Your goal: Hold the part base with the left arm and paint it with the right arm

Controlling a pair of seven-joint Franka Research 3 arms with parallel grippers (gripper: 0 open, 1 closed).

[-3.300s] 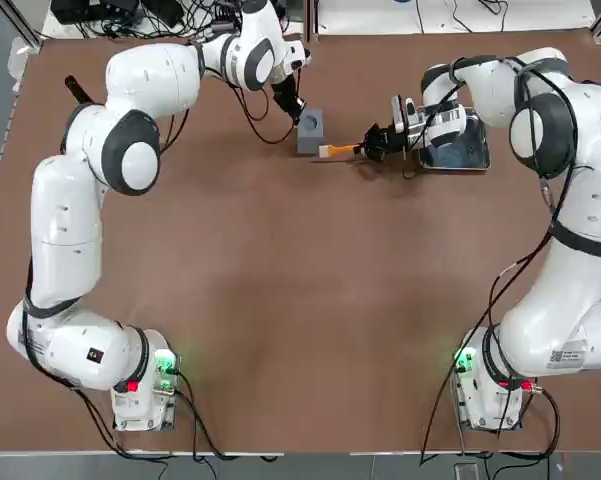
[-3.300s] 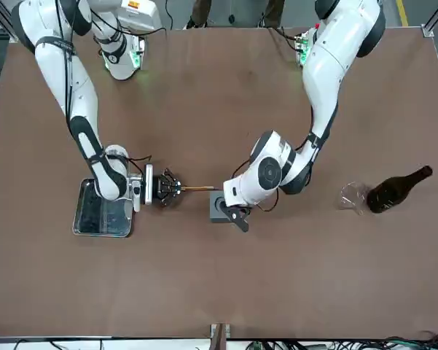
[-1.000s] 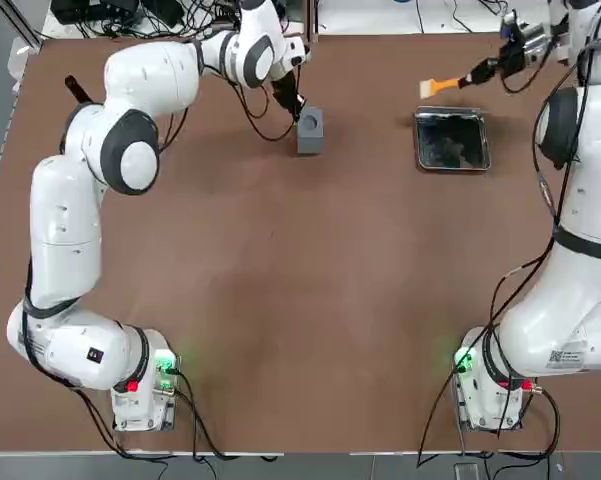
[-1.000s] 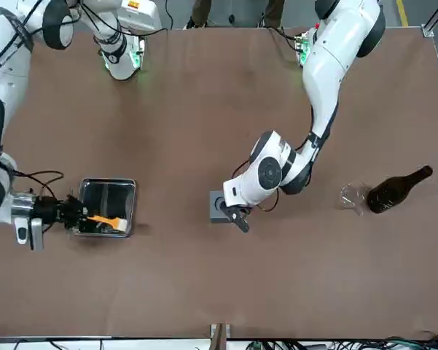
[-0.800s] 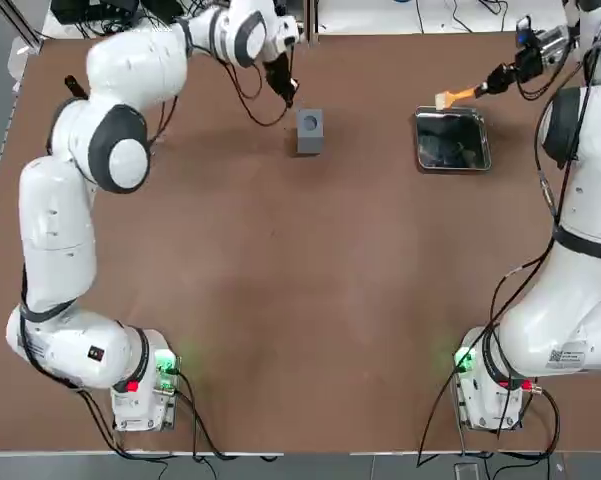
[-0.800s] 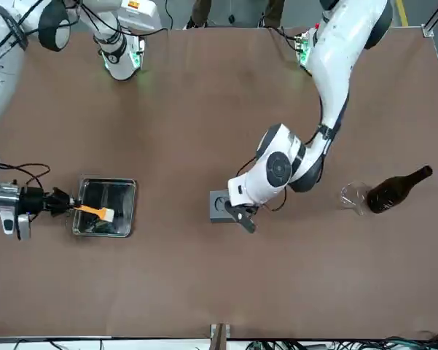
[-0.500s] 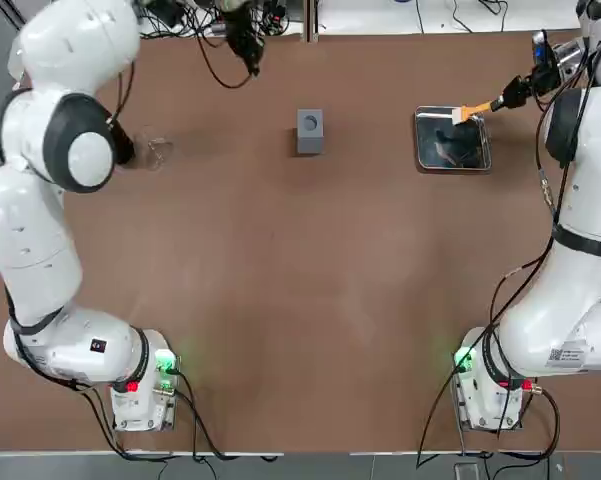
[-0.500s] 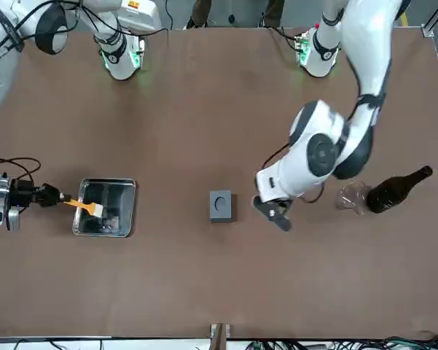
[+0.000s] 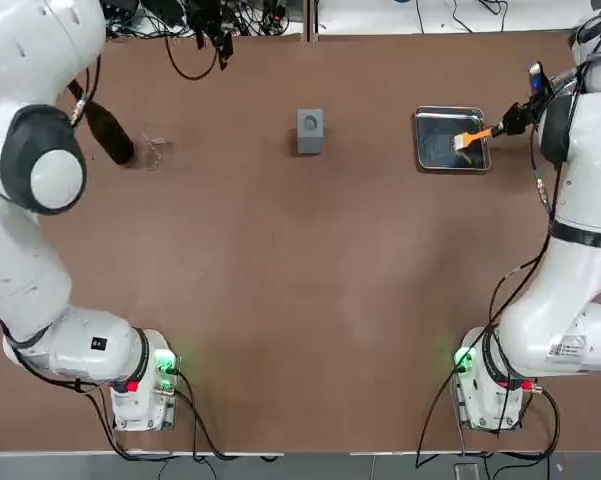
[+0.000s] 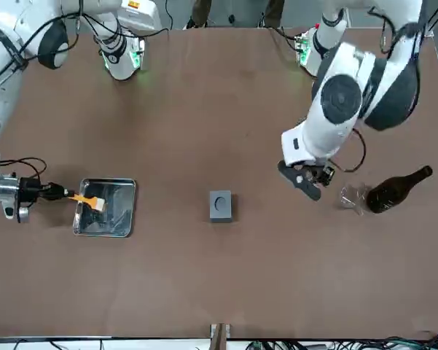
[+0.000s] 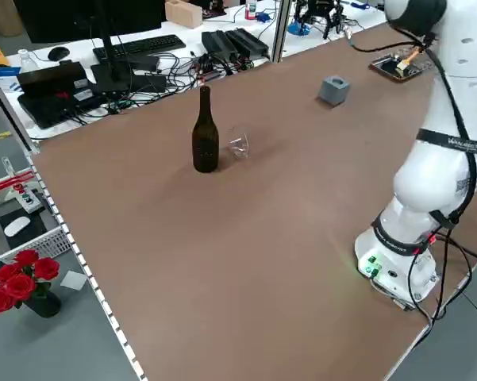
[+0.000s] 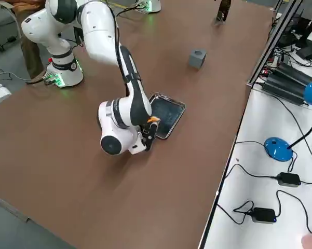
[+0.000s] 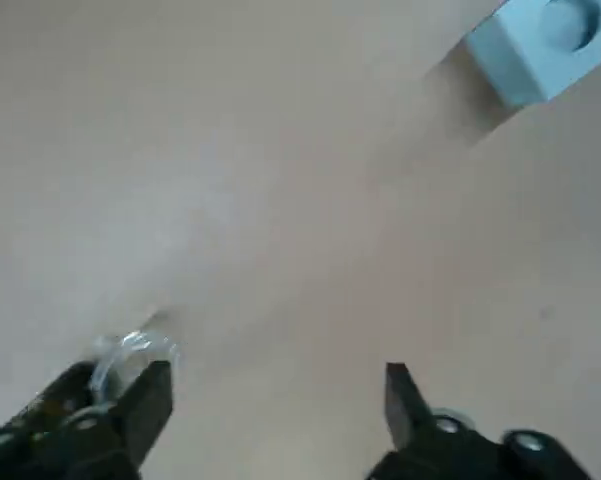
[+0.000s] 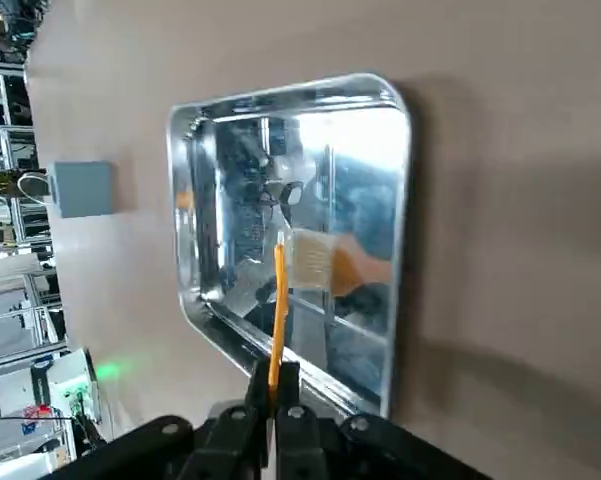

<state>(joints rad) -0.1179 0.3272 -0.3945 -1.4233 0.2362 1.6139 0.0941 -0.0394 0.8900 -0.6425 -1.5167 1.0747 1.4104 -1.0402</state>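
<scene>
Left pincer (image 13: 280, 415): spread wide, nothing in it, above the table (image 9: 270, 260).
Part base (image 9: 310, 131): on the table, between my pincers, hole upward.
Right pincer (image 14: 280, 400): closed on the brush (image 14: 280, 320), over the metal tray (image 14: 290, 240).

Bottle's neck partly hidden, top view
</scene>
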